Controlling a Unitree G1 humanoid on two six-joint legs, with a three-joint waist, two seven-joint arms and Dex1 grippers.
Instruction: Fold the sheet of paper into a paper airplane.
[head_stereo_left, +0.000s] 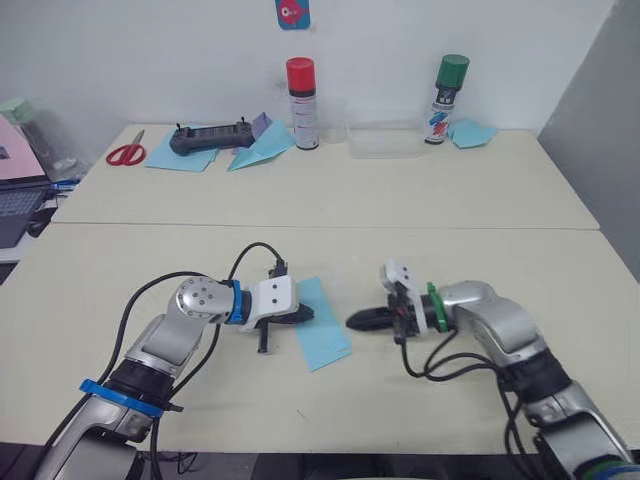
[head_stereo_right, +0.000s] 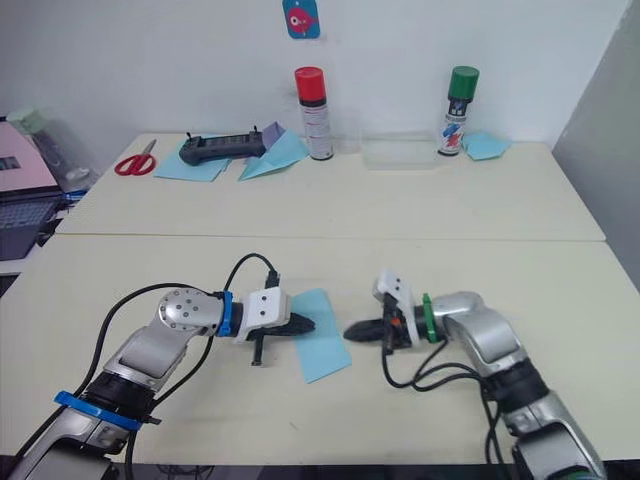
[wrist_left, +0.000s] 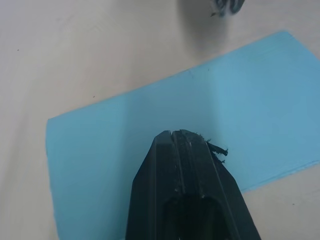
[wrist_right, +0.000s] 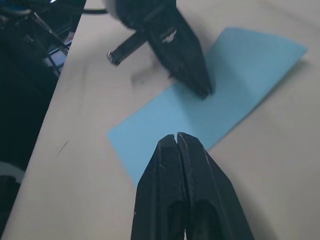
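The sheet of paper (head_stereo_left: 322, 325) is a narrow light blue rectangle lying flat on the near table, between my two arms. My left gripper (head_stereo_left: 307, 315) is shut, with its tip pressed down on the sheet's left half (wrist_left: 125, 145). To the right of the sheet, my right gripper (head_stereo_left: 352, 321) is shut too, its tip just off the paper's right edge and pointing at it. In the right wrist view the left gripper (wrist_right: 205, 90) rests on the paper (wrist_right: 240, 65) beyond my right fingertips (wrist_right: 176, 137).
On the far table stand a red-capped spray can (head_stereo_left: 302, 103), a green-capped spray can (head_stereo_left: 447, 98) and a clear box (head_stereo_left: 382, 140). Red scissors (head_stereo_left: 127, 151), a black controller (head_stereo_left: 205, 138) on blue paper and a wider blue dart (head_stereo_left: 262, 148) lie at far left. A laptop (head_stereo_left: 15, 205) sits left.
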